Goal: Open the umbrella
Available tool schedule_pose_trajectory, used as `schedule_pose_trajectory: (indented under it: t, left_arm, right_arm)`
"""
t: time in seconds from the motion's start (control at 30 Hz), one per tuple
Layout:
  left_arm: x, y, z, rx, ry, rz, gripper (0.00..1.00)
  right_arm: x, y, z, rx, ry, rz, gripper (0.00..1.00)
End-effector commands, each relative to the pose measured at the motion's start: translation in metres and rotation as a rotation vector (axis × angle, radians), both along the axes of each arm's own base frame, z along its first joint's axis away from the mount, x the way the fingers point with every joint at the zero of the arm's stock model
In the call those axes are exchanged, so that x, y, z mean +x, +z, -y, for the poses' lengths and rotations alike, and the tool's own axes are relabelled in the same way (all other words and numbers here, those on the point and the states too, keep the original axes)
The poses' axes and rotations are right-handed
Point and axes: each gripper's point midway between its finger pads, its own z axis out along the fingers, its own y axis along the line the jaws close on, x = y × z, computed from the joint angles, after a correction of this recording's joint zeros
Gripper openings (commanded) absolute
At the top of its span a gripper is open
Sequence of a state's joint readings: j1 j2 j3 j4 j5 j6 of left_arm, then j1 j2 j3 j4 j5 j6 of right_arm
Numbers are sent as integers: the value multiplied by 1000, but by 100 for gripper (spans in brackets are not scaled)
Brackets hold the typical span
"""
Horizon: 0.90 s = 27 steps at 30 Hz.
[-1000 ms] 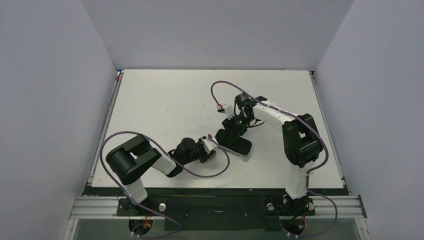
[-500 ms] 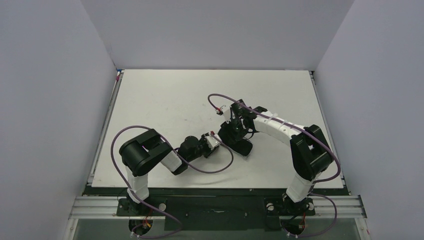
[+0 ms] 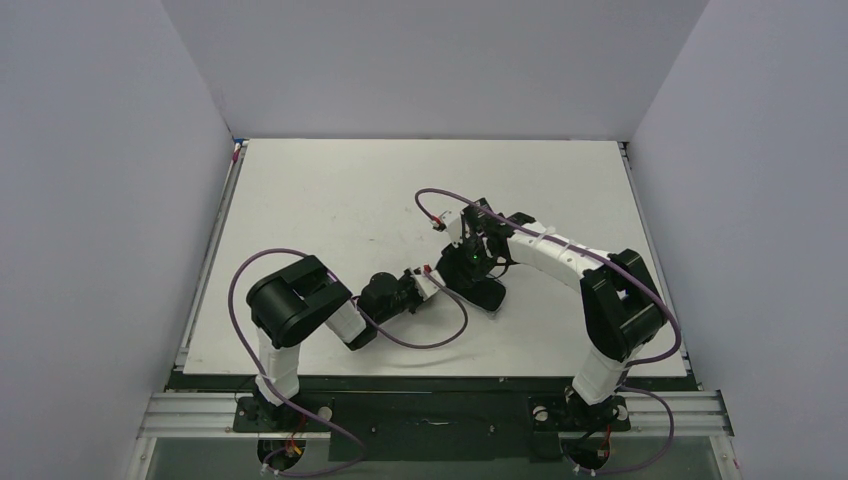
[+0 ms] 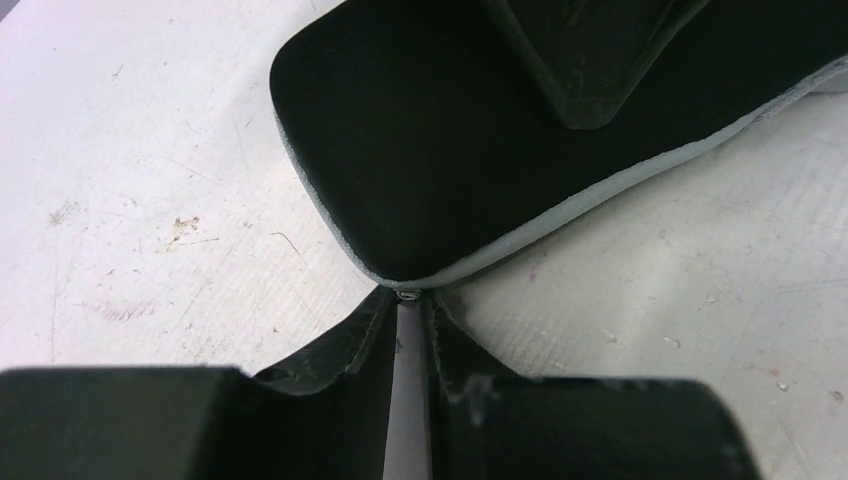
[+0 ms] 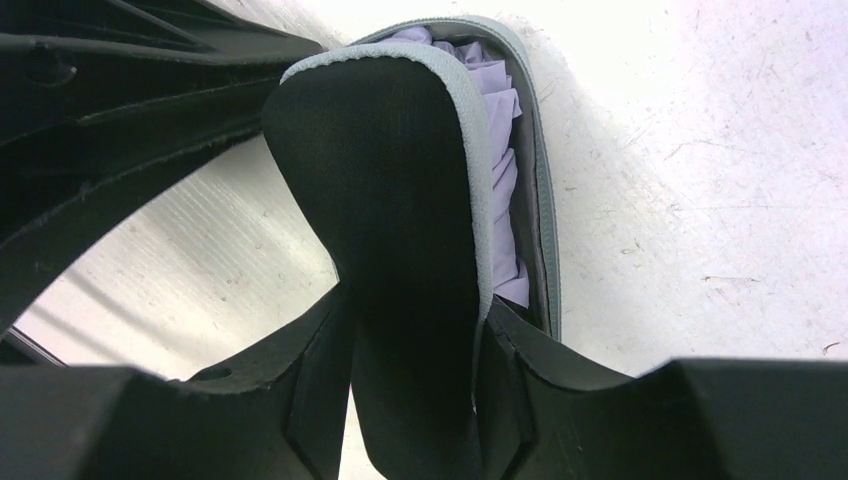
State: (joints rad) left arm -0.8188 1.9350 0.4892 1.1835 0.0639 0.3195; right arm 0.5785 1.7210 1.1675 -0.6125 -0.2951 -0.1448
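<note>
- Right gripper point(image 5: 415, 335) – clamped on a black, grey-trimmed flap of the compact umbrella's case point(image 5: 380, 180); folded lavender cloth shows just beside its right finger.
- Left gripper point(image 4: 405, 305) – jaws narrowed to a slit, their tips at the case's rounded rim straight ahead, around what may be a small metal tip; whether it truly grips cannot be told.
- The umbrella lies folded on the scuffed white table point(image 4: 150, 150), between the two grippers.

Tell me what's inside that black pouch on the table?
Crumpled lavender fabric of the umbrella shows through the gap under the black flap that the right gripper pinches. The flap covers everything deeper inside.
</note>
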Motion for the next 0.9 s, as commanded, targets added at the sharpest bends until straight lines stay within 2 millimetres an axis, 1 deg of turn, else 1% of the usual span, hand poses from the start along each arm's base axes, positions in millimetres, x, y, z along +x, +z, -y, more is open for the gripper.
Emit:
schedule_pose_trajectory:
  t: [0.0, 0.03, 0.07, 0.17, 0.27, 0.37, 0.47, 0.53, 0.6, 0.7, 0.73, 0.77, 0.8, 0.87]
  left_arm:
    - [0, -3, 3, 17, -14, 17, 8]
    - [-1, -3, 3, 18, -19, 19, 1]
    - [-3, -2, 4, 16, -33, 21, 0]
    - [-13, 1, 8, 7, -79, 16, 0]
    - [-36, 3, 15, -7, -159, -13, 0]
    - [-56, -1, 18, -18, -194, -62, 0]
    - [-75, -1, 28, -29, -236, -90, 0]
    - [-83, -1, 35, -38, -251, -102, 0]
    - [-85, 1, 43, -51, -254, -110, 0]
    - [-82, 4, 57, -73, -248, -117, 0]
    - [-80, 8, 63, -86, -248, -110, 0]
    - [-81, 6, 66, -87, -249, -115, 0]
    - [-79, 10, 70, -97, -247, -108, 0]
    - [-73, 14, 68, -117, -202, -113, 0]
  right_arm:
    - [-17, -16, 18, -90, 61, -58, 0]
    - [-17, -17, 19, -93, 62, -61, 0]
    - [-16, -17, 18, -91, 60, -61, 0]
    - [-10, -20, 18, -86, 13, -72, 0]
    - [5, -20, 16, -66, -60, -64, 0]
    - [18, -21, 16, -47, -137, -75, 0]
    - [27, -18, 15, -19, -180, -64, 0]
    - [29, -17, 10, 3, -189, -65, 0]
    - [28, -16, 4, 23, -192, -76, 0]
    - [27, -17, -2, 54, -202, -98, 0]
    - [25, -17, -3, 60, -207, -105, 0]
    - [24, -17, -6, 69, -203, -110, 0]
    - [23, -18, -7, 71, -200, -115, 0]
    - [22, -17, -8, 80, -191, -120, 0]
